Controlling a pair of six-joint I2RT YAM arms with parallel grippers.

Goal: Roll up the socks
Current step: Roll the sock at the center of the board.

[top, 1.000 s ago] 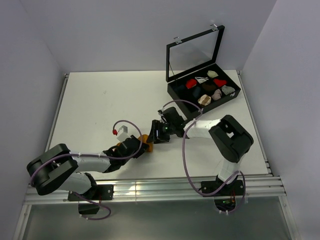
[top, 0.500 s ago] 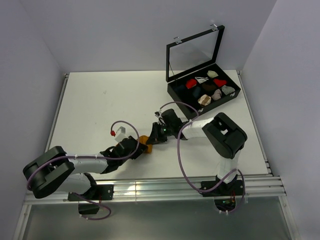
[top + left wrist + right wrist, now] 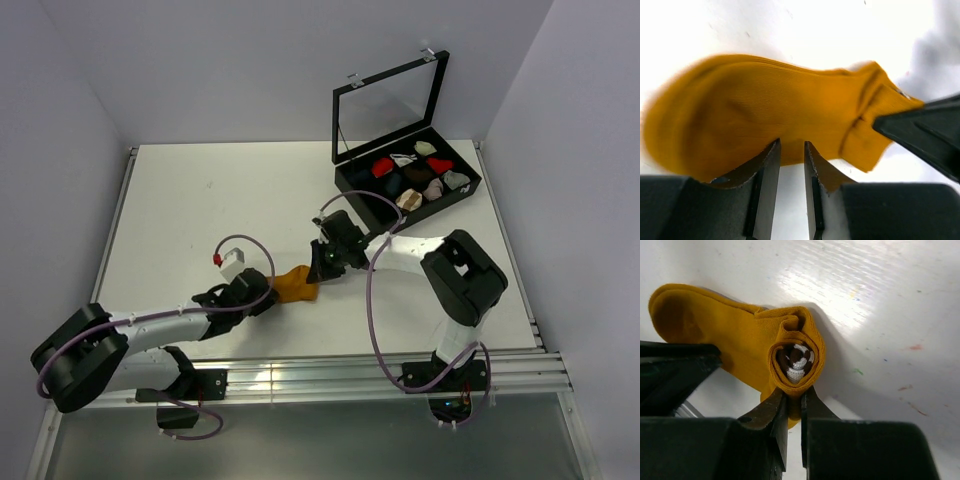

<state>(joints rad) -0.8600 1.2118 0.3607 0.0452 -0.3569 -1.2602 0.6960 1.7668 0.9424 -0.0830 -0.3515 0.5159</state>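
The socks [image 3: 295, 286] lie on the white table between my two grippers. The mustard one [image 3: 735, 335] is wound into a roll [image 3: 815, 347] around the brown, cream-striped one [image 3: 796, 362]. My right gripper [image 3: 794, 392] [image 3: 322, 268] is shut on the mustard fabric at the near side of the roll. In the left wrist view the mustard sock [image 3: 765, 105] stretches flat from left to right. My left gripper [image 3: 791, 145] [image 3: 265, 295] has its jaws a narrow gap apart at the sock's near edge. Whether they pinch it does not show.
A black case [image 3: 345, 190] with its glass lid [image 3: 390, 105] raised stands at the back right. Several small sock bundles [image 3: 410, 180] sit in it. The table's near edge and a metal rail [image 3: 300, 375] run in front of the arm bases.
My right gripper has closed on the rolled end. My left arm has drawn back to the left, and more of the mustard sock now shows stretched between the two grippers.
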